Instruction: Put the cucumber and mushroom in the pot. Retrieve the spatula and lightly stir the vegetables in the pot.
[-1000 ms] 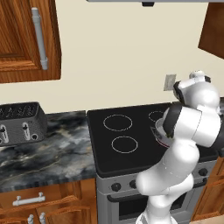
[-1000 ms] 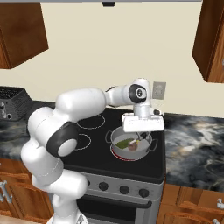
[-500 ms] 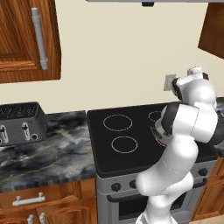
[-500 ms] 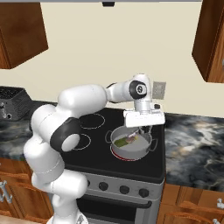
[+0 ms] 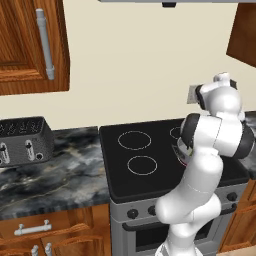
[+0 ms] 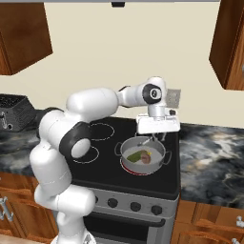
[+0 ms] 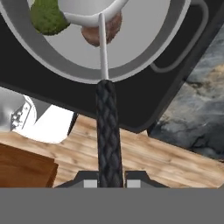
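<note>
The grey pot sits on the stove's front right burner, with a reddish ring under it. Inside lie the green cucumber and the brown mushroom, side by side. My gripper hangs just above the pot's back rim, shut on the spatula, which slants down into the pot. In the hand view the black handle runs up from my gripper to the silver head, which lies over the mushroom next to the cucumber. My arm hides most of the pot in the left base view.
The black stove top has free burners to the left of the pot. A toaster stands on the marble counter at the far left. More counter lies right of the stove. A wall outlet is behind my hand, with wooden cabinets overhead.
My hand with the spatula has risen a little and shifted toward the back rim of the pot. The cucumber and mushroom have barely moved.
</note>
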